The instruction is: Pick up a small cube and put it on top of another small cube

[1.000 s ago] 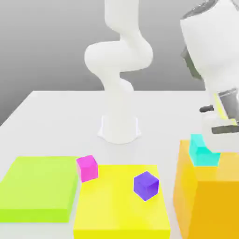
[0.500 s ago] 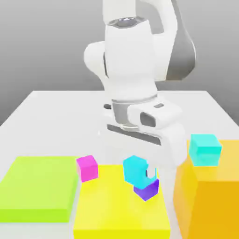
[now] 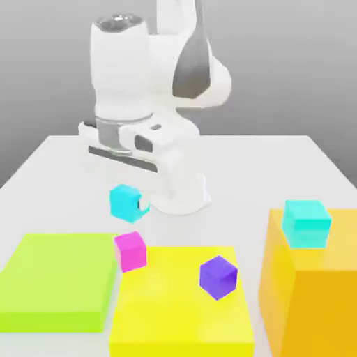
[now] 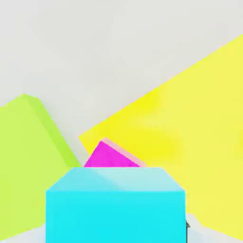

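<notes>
**One cyan cube in the grip, held in the air above the magenta cube**

One two-finger gripper (image 3: 132, 203) hangs below the white arm (image 3: 139, 104) in the exterior view, its fingers closed tight on the small cyan cube (image 3: 125, 203). The cube is clear of every surface, with bare white table (image 3: 63, 174) showing behind and beneath it. In the hand view the same cyan cube (image 4: 115, 204) sits closest to the camera, its top face paler than its front.

Just under the held cube in the exterior view, and a little toward that view's right, rests the small magenta cube (image 3: 130, 251). The two cubes are apart, not touching. The magenta cube sits at the seam between two flat blocks: the lime-green block (image 3: 56, 279) on the exterior view's left and the yellow block (image 3: 174, 314) beside it. In the hand view the magenta cube (image 4: 111, 155) peeks out just past the far edge of the cyan one, with the lime-green block (image 4: 23, 156) to one side and the yellow block (image 4: 190, 137) to the other.

On the yellow block, nearer the exterior view's right, stands a purple cube (image 3: 218, 277), turned so that one corner faces the camera. Farther to that side rises a taller orange block (image 3: 314, 293), and on its top sits a paler turquoise cube (image 3: 306, 223). The arm's round base (image 3: 183, 199) stands on the table behind the held cube.
</notes>
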You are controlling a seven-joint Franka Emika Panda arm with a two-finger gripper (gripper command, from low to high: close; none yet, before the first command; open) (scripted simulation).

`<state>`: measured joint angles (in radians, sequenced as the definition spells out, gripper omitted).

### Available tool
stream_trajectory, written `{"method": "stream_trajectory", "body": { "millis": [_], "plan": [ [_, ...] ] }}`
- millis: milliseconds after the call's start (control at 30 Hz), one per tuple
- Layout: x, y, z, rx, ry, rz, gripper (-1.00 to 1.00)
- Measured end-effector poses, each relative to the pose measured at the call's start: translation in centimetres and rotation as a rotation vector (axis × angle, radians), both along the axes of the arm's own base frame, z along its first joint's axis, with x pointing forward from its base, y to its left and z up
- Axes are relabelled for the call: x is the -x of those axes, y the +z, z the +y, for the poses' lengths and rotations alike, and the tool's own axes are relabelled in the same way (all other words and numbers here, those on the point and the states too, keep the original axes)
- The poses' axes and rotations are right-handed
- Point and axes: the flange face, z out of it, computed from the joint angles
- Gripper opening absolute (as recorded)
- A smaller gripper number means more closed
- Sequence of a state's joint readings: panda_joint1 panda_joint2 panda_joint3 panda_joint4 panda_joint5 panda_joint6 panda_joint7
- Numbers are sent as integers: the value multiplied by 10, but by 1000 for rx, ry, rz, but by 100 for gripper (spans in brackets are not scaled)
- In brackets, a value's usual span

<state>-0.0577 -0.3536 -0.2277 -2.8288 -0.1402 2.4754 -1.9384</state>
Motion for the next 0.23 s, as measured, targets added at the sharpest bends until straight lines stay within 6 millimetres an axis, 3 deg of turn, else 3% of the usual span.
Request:
{"method": "stream_trajectory", "body": {
  "millis": [100,133,233],
  "plan": [
    [1,-29,0,-3,-1,-1,-100],
    [1,-38,0,-5,-1,-3,100],
    [1,-38,0,-5,-1,-3,100]
  ]
}}
